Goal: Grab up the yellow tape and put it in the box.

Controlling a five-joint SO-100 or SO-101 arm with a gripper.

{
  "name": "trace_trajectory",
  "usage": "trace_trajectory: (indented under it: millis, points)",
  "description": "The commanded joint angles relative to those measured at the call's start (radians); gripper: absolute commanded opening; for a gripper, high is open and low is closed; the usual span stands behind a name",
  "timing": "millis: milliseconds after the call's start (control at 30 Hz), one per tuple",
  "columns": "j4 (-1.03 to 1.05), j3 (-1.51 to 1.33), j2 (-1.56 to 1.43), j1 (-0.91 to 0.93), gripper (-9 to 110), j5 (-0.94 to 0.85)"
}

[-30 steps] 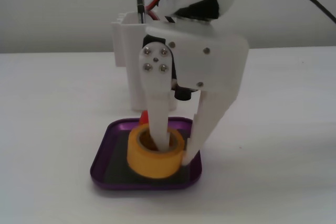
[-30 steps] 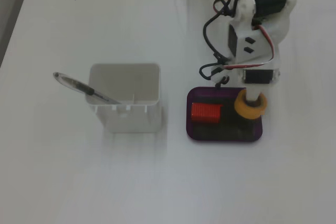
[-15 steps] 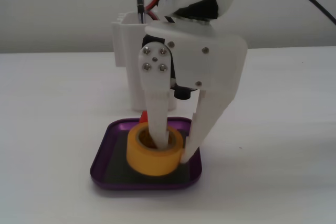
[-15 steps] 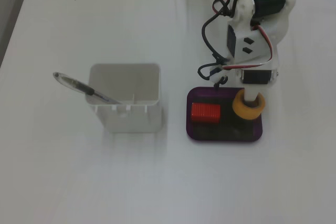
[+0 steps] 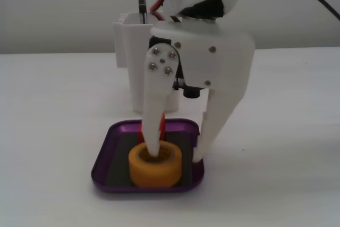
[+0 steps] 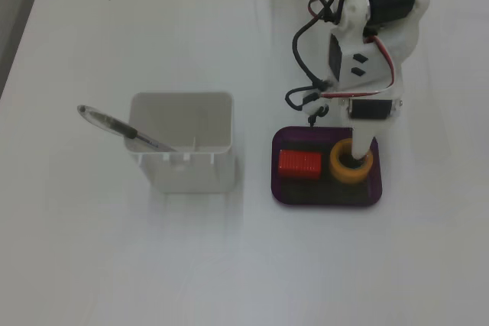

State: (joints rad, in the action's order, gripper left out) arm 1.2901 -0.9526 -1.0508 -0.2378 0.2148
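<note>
The yellow tape lies flat on the dark floor of the box, a shallow purple tray, in its right half as seen from above. My gripper points straight down over it and is open. One white finger reaches into the roll's hollow core. The other finger stands apart outside the roll, by the tray's right rim in the front fixed view. A red cube sits in the tray's left half in the top fixed view.
A tall white container holding a pen stands left of the tray in the top fixed view and behind the arm in the front one. Loose arm cables hang above the tray's back edge.
The fingers have spread apart and let go of the tape. The roll has dropped from a raised, tilted hold to lie flat on the tray floor.
</note>
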Motion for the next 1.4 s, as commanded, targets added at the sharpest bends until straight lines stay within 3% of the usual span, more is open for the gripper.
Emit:
trace_trajectory:
  millis: [0,200,333,633,967,1200,1367]
  points:
    - [0.140,0.153,-0.118,-0.009,13,0.000]
    - [0.373,0.310,-0.330,-0.009,13,0.000]
    - [0.405,0.245,-0.574,-0.009,13,0.002]
    - [0.403,-0.327,-1.233,-0.006,13,-0.084]
    - [0.290,-1.187,-1.893,-0.005,13,-0.086]
    - [0.164,-1.514,-2.296,-0.002,13,-0.089]
    - [0.067,-1.692,-2.421,0.127,13,-0.215]
